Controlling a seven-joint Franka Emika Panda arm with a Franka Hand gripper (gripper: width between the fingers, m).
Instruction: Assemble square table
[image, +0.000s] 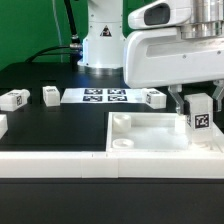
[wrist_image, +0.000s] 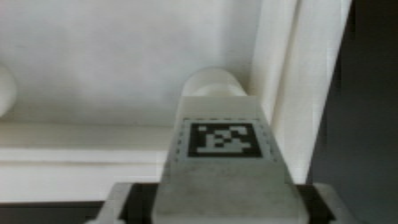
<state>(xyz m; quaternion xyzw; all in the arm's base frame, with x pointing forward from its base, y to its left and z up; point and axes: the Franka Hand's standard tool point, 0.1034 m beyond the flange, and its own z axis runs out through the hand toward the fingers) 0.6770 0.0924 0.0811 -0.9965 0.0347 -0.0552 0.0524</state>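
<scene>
The square table top (image: 150, 140), a white tray with a raised rim, lies at the front of the black table on the exterior view's right. A white leg (image: 199, 113) with a black-and-white tag stands upright over the tray's right side, and my gripper (image: 198, 104) is shut on it from above. In the wrist view the leg (wrist_image: 222, 135) fills the middle between my fingers (wrist_image: 130, 203). Its far end lies by a round boss next to the tray's rim (wrist_image: 278, 50). Three loose legs lie behind: one (image: 15, 98), another (image: 50, 95), and a third (image: 155, 98).
The marker board (image: 105, 96) lies flat behind the tray, between the loose legs. A long white border wall (image: 50, 160) runs along the front edge. The robot's white base (image: 100, 45) stands at the back, before a green backdrop.
</scene>
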